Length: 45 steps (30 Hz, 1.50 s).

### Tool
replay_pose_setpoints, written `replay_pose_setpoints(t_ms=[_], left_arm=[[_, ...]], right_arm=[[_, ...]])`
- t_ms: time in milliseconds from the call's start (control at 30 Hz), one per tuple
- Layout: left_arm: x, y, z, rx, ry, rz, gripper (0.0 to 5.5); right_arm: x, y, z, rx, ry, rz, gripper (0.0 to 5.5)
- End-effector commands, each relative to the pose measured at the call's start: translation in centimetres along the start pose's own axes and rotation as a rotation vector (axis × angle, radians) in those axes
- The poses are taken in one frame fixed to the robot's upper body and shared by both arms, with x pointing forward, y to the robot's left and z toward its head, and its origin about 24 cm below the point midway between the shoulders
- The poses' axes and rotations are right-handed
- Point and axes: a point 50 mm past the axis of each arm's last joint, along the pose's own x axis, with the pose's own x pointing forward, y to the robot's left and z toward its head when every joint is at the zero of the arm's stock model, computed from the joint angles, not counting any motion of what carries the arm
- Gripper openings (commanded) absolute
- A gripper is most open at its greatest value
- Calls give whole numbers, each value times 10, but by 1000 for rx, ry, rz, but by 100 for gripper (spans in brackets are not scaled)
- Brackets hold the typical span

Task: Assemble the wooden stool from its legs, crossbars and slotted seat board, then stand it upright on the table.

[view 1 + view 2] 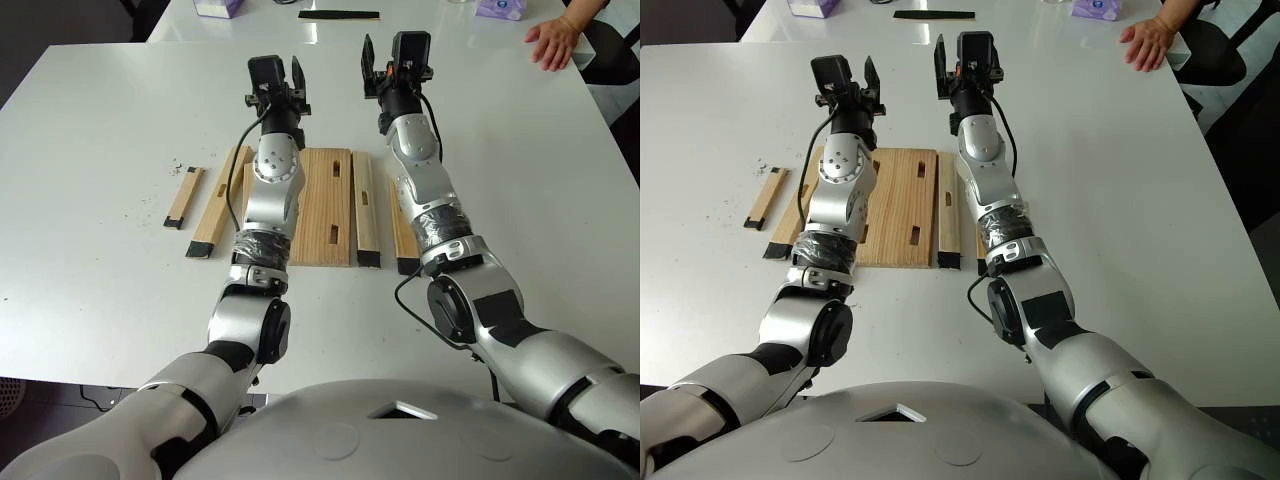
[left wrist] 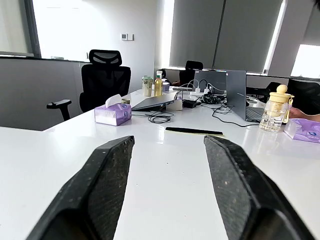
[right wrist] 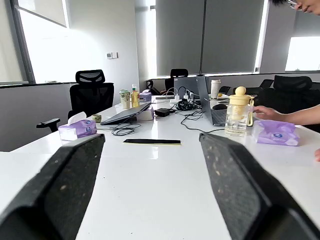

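- The left gripper (image 1: 285,85) is seen in the upper middle of the frame, just beyond the far ends of the wooden parts. Its fingers (image 2: 107,180) are partly open, and nothing is held between them.
- The right gripper (image 1: 388,68) is seen just to its right and slightly higher in the frame. It is likewise partly open, with nothing gripped.
- The slotted seat board (image 1: 325,205) is laid flat on the white table (image 1: 100,150) at the centre of the frame, between the two forearms.
- Left of the board two pieces are laid apart from each other: a short bar (image 1: 184,196) and a longer bar (image 1: 215,210).
- A narrow bar (image 1: 365,205) is laid just beside the board's right edge, and a further bar (image 1: 403,238) is partly covered by the right forearm.
- A black strip (image 1: 339,15) is seen at the top edge.
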Motion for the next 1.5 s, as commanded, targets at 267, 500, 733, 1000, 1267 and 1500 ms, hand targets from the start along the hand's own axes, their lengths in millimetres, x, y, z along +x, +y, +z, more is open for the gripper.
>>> replay_pose_setpoints(t_ms=[267, 500, 733, 1000, 1267, 1500], left_arm=[[1, -4, 1, -50, 2, 4, 261], [5, 0, 3, -40, -10, 30, 261], [-4, 3, -5, -24, 9, 40, 261], [-7, -8, -6, -26, 28, -8, 261], [-10, -8, -7, -13, 51, -27, 261], [-10, -16, 2, 13, 30, -47, 261]], right_arm=[[4, 2, 7, -15, -34, -19, 351], [-1, 10, 2, 32, -7, 7, 351], [-4, 14, 1, 12, -10, -8, 351], [-7, 20, 0, 3, -10, 7, 351], [-14, 29, -3, 19, 0, 21, 351], [-16, 33, 0, -49, -12, 43, 351]])
